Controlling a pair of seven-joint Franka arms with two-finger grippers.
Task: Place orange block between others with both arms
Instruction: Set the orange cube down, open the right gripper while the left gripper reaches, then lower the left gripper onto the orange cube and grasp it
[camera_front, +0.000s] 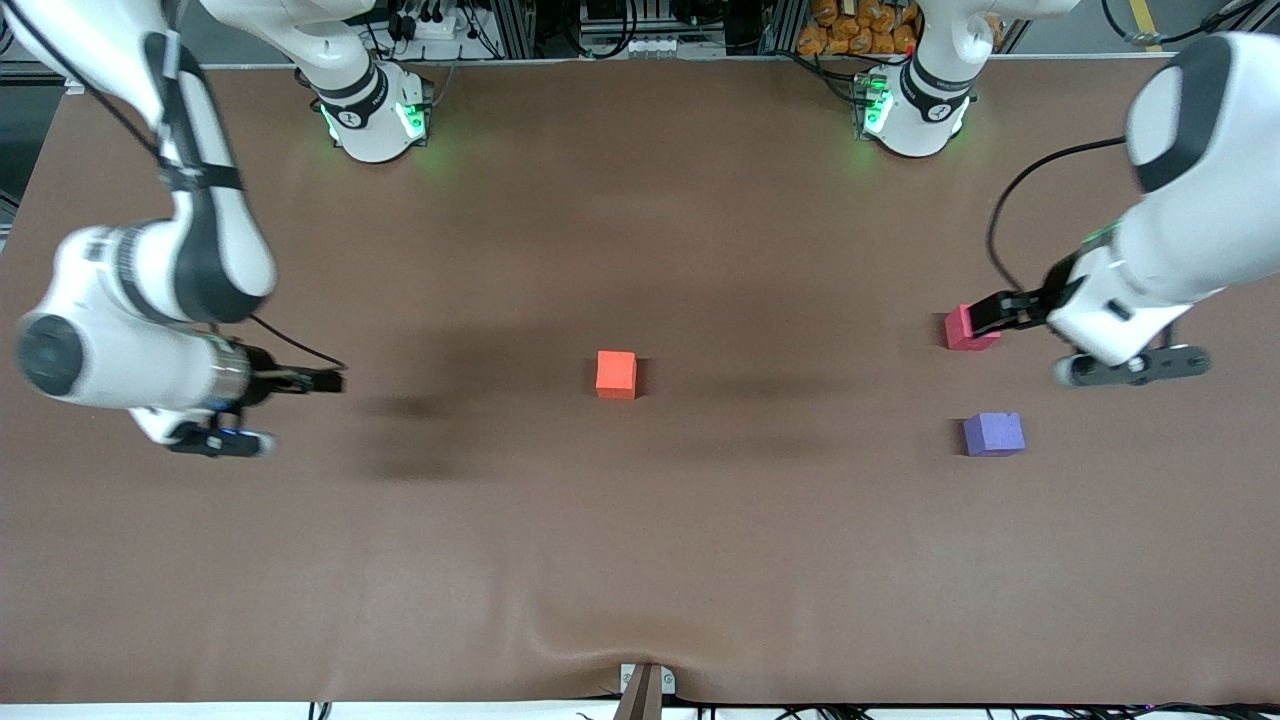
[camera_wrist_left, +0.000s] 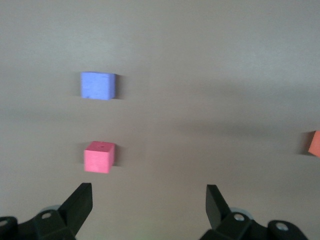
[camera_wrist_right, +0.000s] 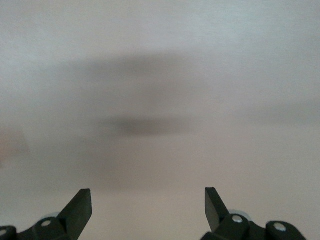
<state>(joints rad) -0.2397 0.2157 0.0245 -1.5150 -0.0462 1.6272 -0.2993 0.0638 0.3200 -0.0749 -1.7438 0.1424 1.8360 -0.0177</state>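
**Three foam cubes and two moving arms on a brown table**

Three small foam cubes lie on the table, one of each colour. The orange block (camera_front: 616, 374) sits alone near the middle of the table, resting flat. The pinkish-red cube (camera_front: 964, 328) and the purple-blue cube (camera_front: 993, 434) lie toward the left arm's end, well apart from the orange block and with a clear gap between them; the purple-blue cube is nearer to the front camera than the pinkish-red one.

Two white arms with black joint bands stand on two green-lit bases along the table's upper edge in the front view. The left gripper (camera_front: 985, 316) hangs over the pinkish-red cube, partly covering it in the front view; its fingers (camera_wrist_left: 80, 202) are spread wide and grasp nothing, and its wrist view shows both cubes lying on the surface ahead of them. The right gripper (camera_front: 325, 380) hovers over bare table toward the right arm's end, well apart from every cube; its fingers (camera_wrist_right: 81, 205) are likewise spread and empty.

The table (camera_front: 640, 560) is covered by a plain matte brown sheet, slightly wrinkled at the edge nearest the front camera. Soft shadows of the arms fall across it. Along the top of the front view are metal framing, cables and a heap of orange objects (camera_front: 858, 28).
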